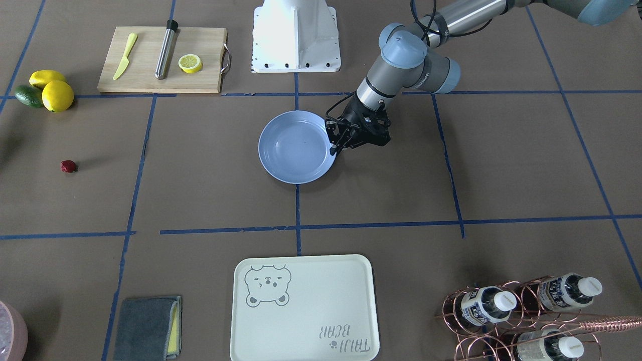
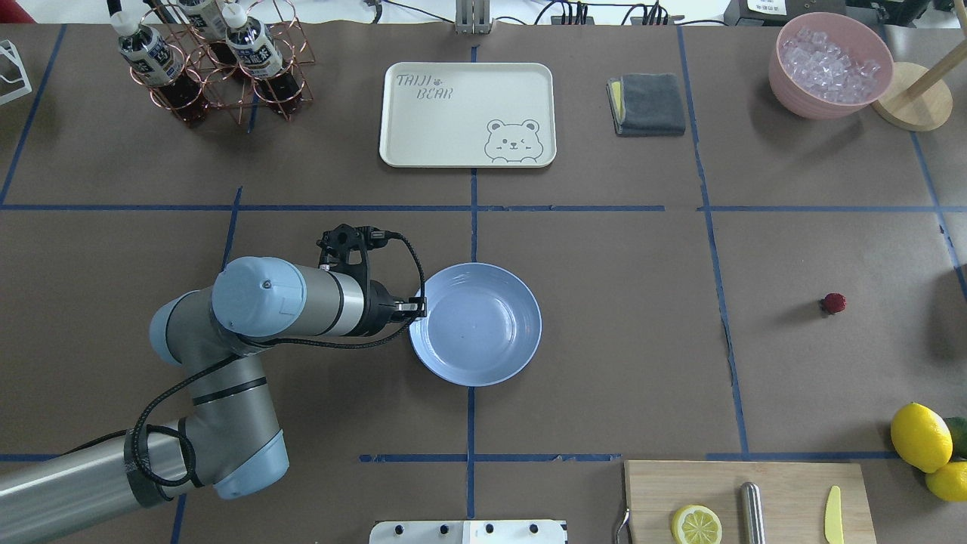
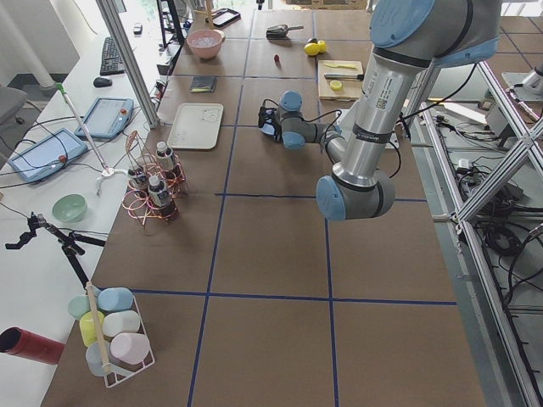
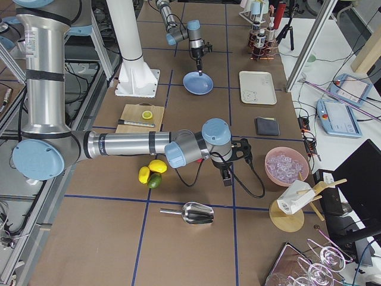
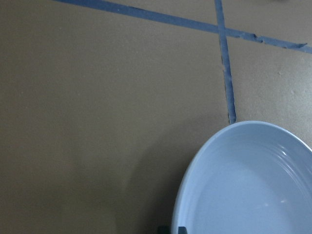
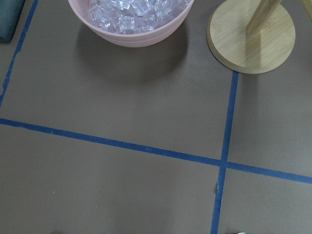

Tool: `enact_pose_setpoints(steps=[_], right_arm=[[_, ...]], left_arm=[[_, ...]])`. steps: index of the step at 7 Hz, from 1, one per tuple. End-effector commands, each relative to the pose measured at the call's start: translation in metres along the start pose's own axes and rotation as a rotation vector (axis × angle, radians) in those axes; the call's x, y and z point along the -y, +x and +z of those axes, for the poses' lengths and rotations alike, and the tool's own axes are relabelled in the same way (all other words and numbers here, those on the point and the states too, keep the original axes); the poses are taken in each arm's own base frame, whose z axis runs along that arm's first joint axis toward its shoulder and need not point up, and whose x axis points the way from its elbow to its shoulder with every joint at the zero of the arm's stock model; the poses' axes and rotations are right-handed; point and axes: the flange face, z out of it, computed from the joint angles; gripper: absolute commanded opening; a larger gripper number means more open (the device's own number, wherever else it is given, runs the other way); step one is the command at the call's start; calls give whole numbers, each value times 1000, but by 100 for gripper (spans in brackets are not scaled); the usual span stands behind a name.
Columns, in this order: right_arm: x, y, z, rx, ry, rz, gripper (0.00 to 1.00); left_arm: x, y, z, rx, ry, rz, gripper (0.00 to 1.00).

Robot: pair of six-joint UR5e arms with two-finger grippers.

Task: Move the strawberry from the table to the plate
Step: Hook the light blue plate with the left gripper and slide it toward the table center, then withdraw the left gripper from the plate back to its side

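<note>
The strawberry [image 1: 68,166] [image 2: 833,303] is a tiny dark-red berry lying alone on the brown table [image 2: 634,340], far to the robot's right. The light-blue plate [image 1: 296,147] [image 2: 476,323] sits empty at the table's middle. My left gripper [image 1: 333,149] [image 2: 414,306] is at the plate's rim, and in the left wrist view its tips straddle the rim of the plate [image 5: 243,180], shut on it. My right gripper [image 4: 227,177] shows only in the exterior right view, pointing down above the table; I cannot tell whether it is open or shut.
A cutting board [image 2: 744,499] with a lemon slice [image 2: 696,524], a steel rod and a yellow knife lies near the robot's right. Lemons [image 2: 920,437] lie beside it. The bear tray [image 2: 467,113], grey cloth [image 2: 647,103], pink ice bowl [image 2: 831,64] and bottle rack [image 2: 204,60] line the far side.
</note>
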Motion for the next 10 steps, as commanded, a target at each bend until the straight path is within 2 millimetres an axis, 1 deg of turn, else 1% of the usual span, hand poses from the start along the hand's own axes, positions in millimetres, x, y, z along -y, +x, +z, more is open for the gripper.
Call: enact_pose_setpoints(steps=[1, 2, 3, 4, 5, 6, 7, 8, 9, 10], right_arm=[[2, -3, -3, 2, 5, -6, 100], [6, -10, -8, 3, 19, -18, 100], [12, -22, -18, 10, 43, -19, 100], [14, -43, -34, 23, 82, -76, 100], [21, -65, -23, 40, 67, -114, 100], [22, -86, -16, 61, 64, -117, 100], [21, -117, -3, 105, 67, -114, 100], [17, -138, 12, 126, 52, -101, 100], [16, -150, 12, 136, 50, -123, 100], [12, -159, 13, 144, 42, -134, 100]], left_arm=[[0, -1, 0, 2, 2, 6, 99], [14, -6, -17, -1, 23, 20, 100], [34, -35, -54, 34, 9, 112, 100], [73, -66, -109, 106, -14, 199, 100], [107, -106, -162, 186, -16, 263, 100], [141, -182, -218, 269, -9, 349, 100], [164, -264, -272, 359, -22, 518, 100], [203, -367, -337, 353, -90, 528, 100], [214, -430, -378, 367, -137, 477, 100], [215, -477, -424, 420, -155, 306, 100]])
